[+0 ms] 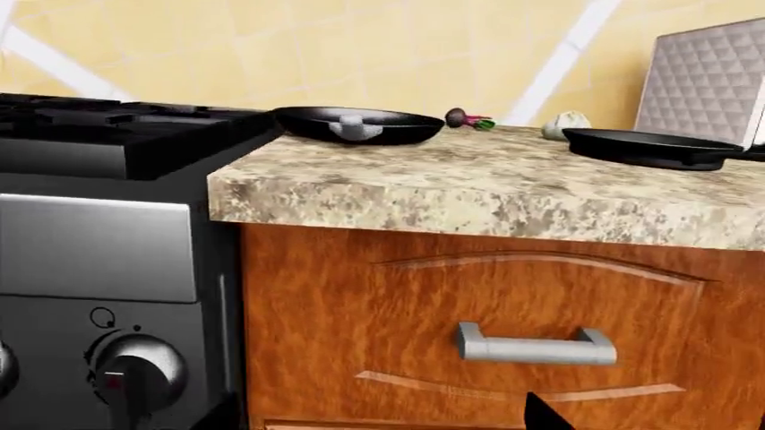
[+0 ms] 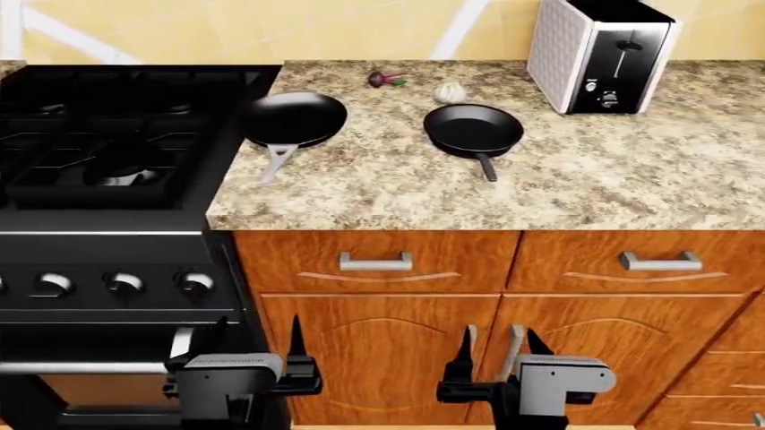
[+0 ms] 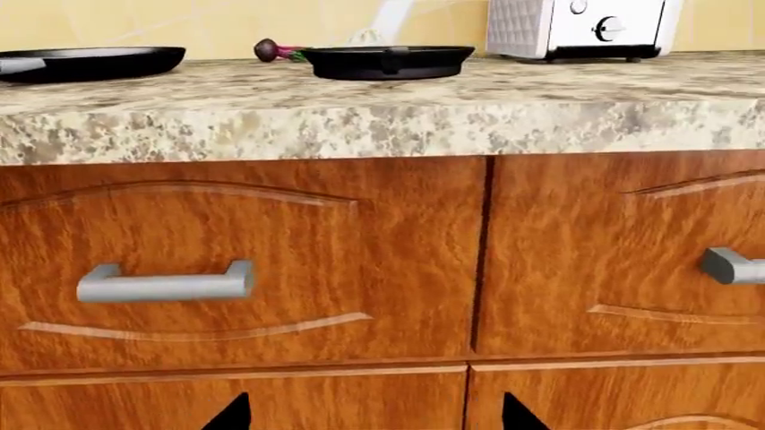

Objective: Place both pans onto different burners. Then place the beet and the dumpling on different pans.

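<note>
Two black pans sit on the granite counter (image 2: 597, 179). The pan with the silver-grey handle (image 2: 294, 118) lies by the stove; the pan with the black handle (image 2: 474, 129) lies to its right. The beet (image 2: 382, 79) and the dumpling (image 2: 450, 91) rest behind them. The stove burners (image 2: 114, 166) are at the left and bear nothing. My left gripper (image 2: 256, 345) and right gripper (image 2: 496, 348) hang low before the cabinet doors, both open and empty. The left wrist view shows the silver-handled pan (image 1: 358, 125), the beet (image 1: 467, 119), the dumpling (image 1: 565, 124) and the other pan (image 1: 651, 148).
A white toaster (image 2: 597, 54) stands at the back right of the counter. Drawers with metal handles (image 2: 375, 262) run under the counter. The stove front has knobs (image 2: 120, 285) and an oven handle (image 2: 72, 367). The counter edge overhangs above both grippers.
</note>
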Controlling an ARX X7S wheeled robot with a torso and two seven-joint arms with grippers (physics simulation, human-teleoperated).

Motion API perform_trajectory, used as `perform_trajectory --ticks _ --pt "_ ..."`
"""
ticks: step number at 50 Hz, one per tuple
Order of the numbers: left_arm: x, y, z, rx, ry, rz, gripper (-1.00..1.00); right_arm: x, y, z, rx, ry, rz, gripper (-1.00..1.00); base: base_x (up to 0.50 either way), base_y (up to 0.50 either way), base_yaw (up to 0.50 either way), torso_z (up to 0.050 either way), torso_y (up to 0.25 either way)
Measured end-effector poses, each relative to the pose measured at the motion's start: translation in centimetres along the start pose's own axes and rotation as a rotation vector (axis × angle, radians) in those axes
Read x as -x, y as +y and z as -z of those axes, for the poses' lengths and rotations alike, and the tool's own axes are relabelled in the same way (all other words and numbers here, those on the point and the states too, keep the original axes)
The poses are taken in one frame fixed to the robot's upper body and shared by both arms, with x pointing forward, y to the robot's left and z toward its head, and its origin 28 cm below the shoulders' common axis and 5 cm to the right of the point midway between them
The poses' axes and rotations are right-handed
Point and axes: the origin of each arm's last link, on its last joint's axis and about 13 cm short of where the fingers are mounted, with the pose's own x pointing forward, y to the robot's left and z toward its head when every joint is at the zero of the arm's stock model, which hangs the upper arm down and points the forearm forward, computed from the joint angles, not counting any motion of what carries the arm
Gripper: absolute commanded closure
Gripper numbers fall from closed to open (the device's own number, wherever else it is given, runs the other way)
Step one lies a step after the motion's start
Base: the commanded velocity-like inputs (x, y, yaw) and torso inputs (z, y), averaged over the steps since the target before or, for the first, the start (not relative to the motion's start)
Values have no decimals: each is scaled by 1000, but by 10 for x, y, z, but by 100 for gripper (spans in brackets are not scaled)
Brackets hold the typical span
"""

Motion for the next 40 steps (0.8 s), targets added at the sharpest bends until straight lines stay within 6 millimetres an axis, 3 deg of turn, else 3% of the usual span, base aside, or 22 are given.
perform_trajectory --ticks 5,11,18,40 --pt "-1 1 -2 5 0 -7 -100 0 0 0 0 1 2 -100 0 -500 0 0 0" --pt "-2 3 -6 2 2 -22 -100 -1 -1 -1 11 5 11 -100 0 -16 0 0 0" --pt "-8 14 -29 6 40 -39 -100 -3 -5 -16 49 9 25 -100 0 0 0 0 0" --pt "-6 36 -166 -42 50 60 -100 0 -26 -164 167 -95 -24 -100 64 0 0 0 0"
